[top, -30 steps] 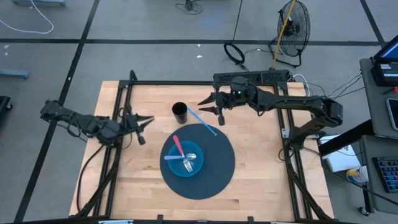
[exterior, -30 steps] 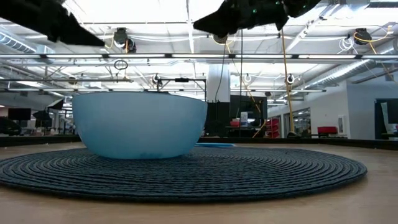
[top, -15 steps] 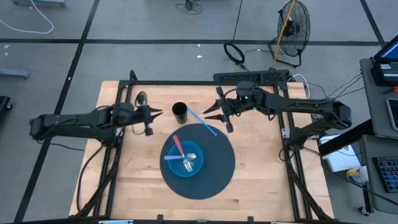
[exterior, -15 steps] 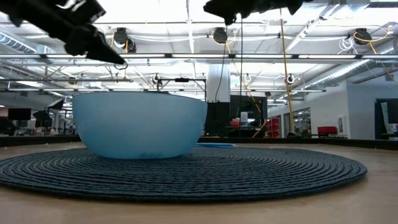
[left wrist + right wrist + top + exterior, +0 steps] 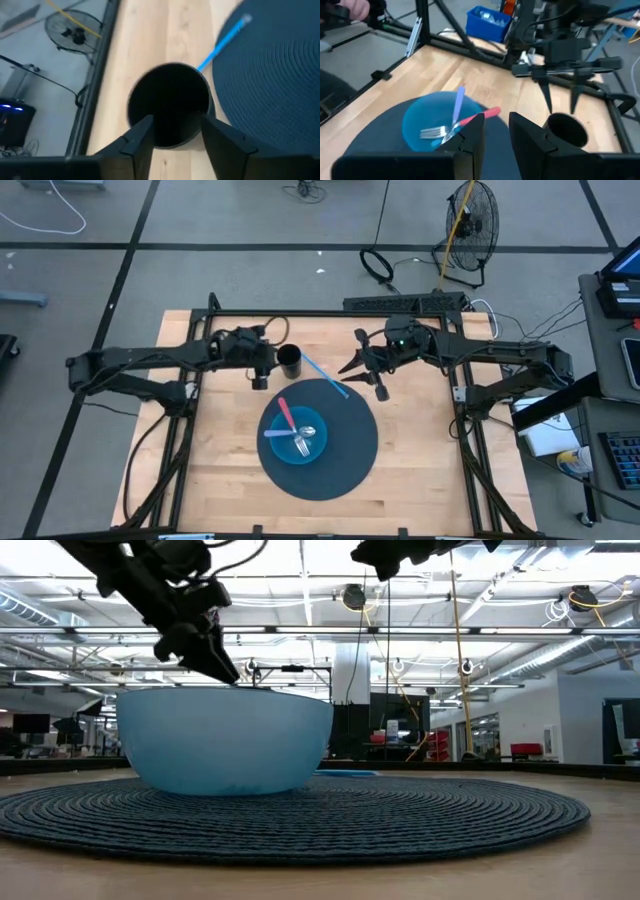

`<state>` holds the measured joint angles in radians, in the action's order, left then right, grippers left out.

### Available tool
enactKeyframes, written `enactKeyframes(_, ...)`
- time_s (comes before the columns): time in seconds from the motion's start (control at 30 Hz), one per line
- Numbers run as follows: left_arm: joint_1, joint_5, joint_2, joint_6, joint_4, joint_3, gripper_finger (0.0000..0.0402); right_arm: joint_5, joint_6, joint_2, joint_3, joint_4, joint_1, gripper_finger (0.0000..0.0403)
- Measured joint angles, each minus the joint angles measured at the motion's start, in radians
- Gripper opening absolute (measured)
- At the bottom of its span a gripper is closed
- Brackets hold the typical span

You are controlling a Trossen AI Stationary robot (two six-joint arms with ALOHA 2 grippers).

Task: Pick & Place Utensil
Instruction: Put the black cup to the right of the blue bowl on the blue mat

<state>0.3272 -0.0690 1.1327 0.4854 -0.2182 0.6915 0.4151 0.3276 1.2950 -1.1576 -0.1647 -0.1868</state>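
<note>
Bowl (image 5: 298, 436) holds two utensils; black cup (image 5: 289, 361) looks empty (both grippers' jaws spread).

One round dark blue woven mat (image 5: 345, 442) lies on the one wooden table (image 5: 420, 470); one light blue bowl (image 5: 285, 442) sits on it; one black cup (image 5: 289, 361) stands off the mat's edge. Utensils number three in all: two rest in the bowl, namely one red-handled fork and one lavender-handled spoon; one blue-handled utensil (image 5: 324, 374) lies apart beside the cup. Two arms show, with two grippers: the left gripper (image 5: 262, 366) and the right gripper (image 5: 366, 372). One floor fan (image 5: 471, 215) stands beyond the table.
</note>
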Motion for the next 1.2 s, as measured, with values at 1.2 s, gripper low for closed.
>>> enactKeyframes(1.2, 0.023, 0.071, 0.135, 0.079, -0.187, 0.104, 0.0093, -0.003, 0.001, -0.012, 0.059, 0.019, 0.025, 0.0086)
